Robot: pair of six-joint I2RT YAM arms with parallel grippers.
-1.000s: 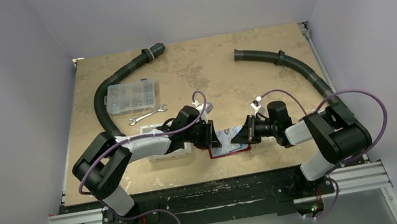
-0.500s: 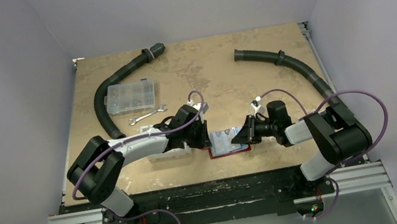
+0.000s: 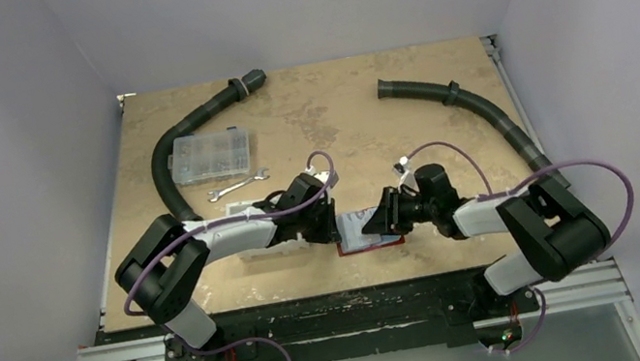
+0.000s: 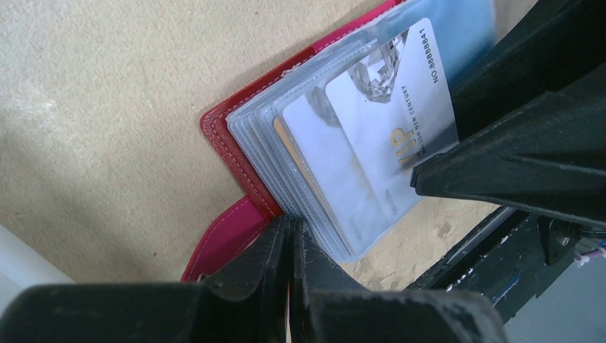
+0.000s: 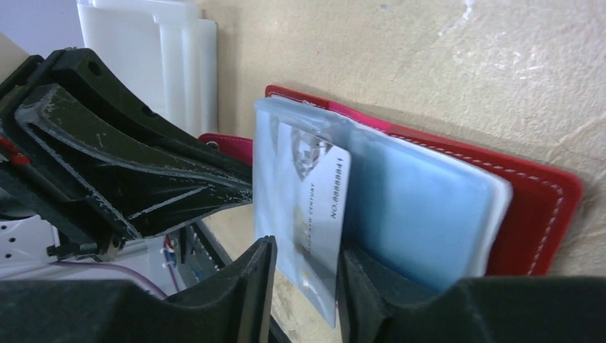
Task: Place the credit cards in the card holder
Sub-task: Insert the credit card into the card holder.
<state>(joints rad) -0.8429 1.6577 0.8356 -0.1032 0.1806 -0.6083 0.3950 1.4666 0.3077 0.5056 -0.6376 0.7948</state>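
Moved: right gripper advanced, jaws loosened around credit card.
Left gripper: closed beside card holder.
Next: seat card fully.

Table: tan mottled top. On it I see a clear compartment box at back left, with a wrench just in front of it. A white bin sits near my edge, and the red card holder lies open just right of it. Left hose and right hose, both black and ribbed, curve along the far sides.
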